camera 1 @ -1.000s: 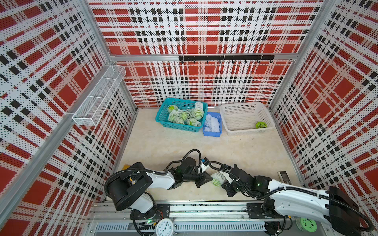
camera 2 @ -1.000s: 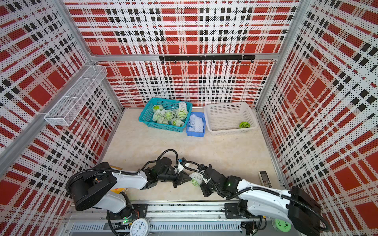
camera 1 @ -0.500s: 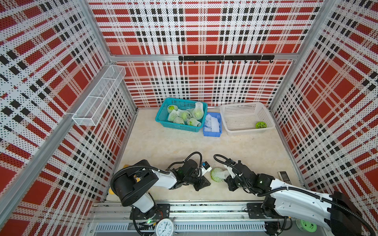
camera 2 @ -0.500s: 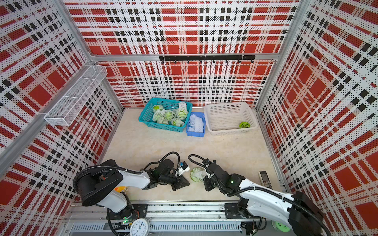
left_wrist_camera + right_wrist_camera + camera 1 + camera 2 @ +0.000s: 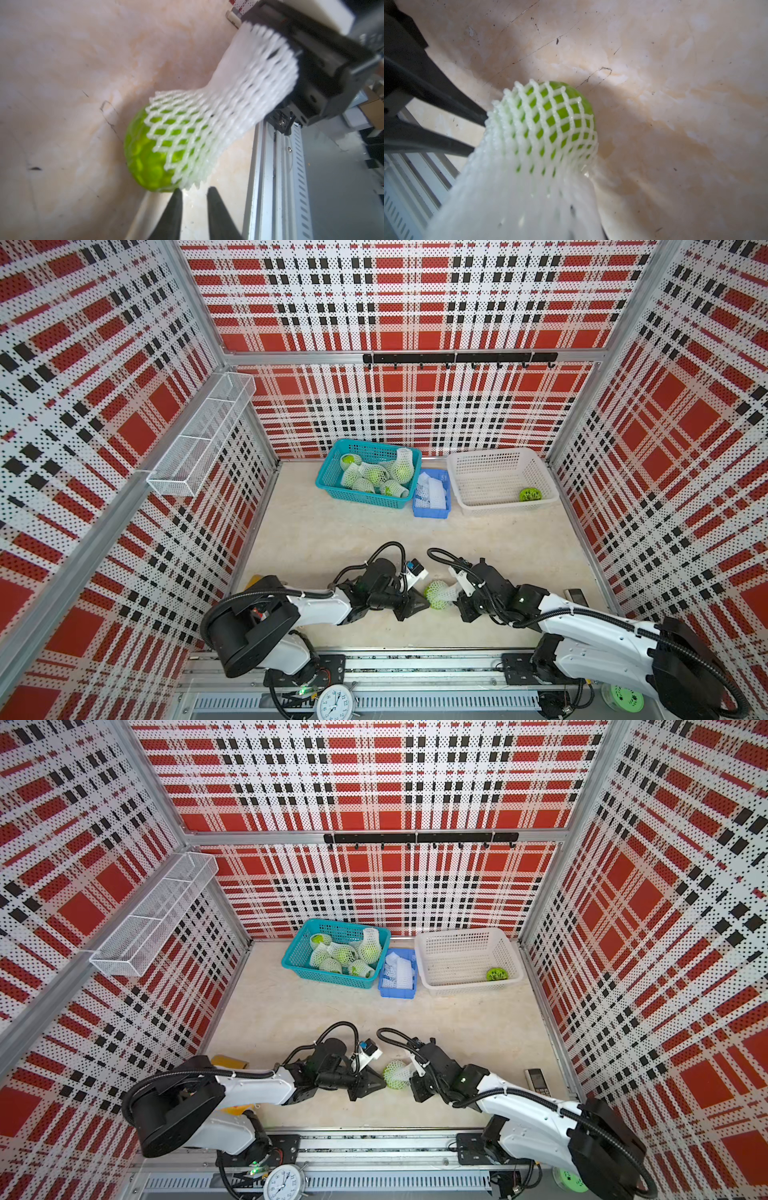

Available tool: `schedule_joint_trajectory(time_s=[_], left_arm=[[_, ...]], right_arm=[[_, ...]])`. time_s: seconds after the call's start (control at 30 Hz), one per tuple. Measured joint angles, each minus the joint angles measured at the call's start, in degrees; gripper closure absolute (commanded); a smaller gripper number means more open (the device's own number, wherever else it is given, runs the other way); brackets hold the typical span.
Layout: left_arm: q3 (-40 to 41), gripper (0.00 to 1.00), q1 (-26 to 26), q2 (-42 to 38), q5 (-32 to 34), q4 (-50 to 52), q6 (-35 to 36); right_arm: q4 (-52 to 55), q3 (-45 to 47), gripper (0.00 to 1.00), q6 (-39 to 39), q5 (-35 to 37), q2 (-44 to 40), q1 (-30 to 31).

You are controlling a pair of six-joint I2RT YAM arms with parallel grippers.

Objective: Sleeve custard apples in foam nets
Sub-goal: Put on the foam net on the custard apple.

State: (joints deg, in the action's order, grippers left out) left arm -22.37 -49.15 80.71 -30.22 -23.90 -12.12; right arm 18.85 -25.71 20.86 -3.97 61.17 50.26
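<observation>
Two tools meet at 6 o'clock of the table [image 5: 332, 539]: the right tool [image 5: 459, 595] is clamped on the free end of a foam net [image 5: 239, 99]; the left tool [image 5: 194, 193], jaws slightly apart and empty, stands just beside the custard apple [image 5: 145, 153], roughly half sleeved. Step in hand: drawing the net on. The next move likely needs the left tool bracing the fruit's bare side.

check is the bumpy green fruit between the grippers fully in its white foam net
Partly: the net covers about half the fruit; rest bare.
</observation>
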Motion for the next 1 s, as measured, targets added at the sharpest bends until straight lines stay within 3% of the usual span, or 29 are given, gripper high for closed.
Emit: schedule_joint_trajectory(time_s=[1.0], left_arm=[[-0.2,0.67,3.4,0.3,-3.2,-1.3,-4.2]], right_arm=[[-0.3,-1.3,1.00,-1.9,-1.5,1.6,-0.1]])
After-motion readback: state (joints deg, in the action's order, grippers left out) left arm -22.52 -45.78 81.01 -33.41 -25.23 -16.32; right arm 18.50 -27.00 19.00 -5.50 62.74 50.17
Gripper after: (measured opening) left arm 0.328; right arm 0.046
